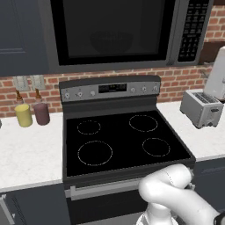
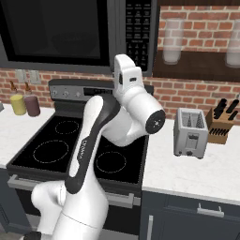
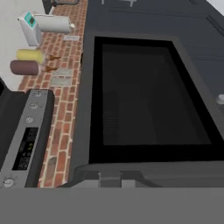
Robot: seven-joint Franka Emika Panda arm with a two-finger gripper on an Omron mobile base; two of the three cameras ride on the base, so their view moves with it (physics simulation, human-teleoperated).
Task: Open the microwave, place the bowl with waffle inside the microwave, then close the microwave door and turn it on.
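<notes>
The microwave [image 1: 118,33] hangs above the stove with its door [image 1: 112,30] closed. Through the dark window the bowl [image 1: 111,41] shows faintly inside; the waffle is hidden. The black keypad [image 1: 191,28] runs down the right side. In the right base view my arm reaches up and the gripper [image 2: 123,63] is raised against the microwave's front, just left of the keypad [image 2: 137,28]. The hand view looks along the door window [image 3: 148,100], with the long dark handle [image 3: 144,168] close at the bottom. The fingers are hidden, so I cannot tell how the jaws stand.
Below is a black stove [image 1: 123,140]. A yellow jar [image 1: 23,115] and a maroon jar [image 1: 41,113] stand on the left counter. A silver toaster [image 2: 190,132] and a knife block [image 2: 220,123] stand on the right counter.
</notes>
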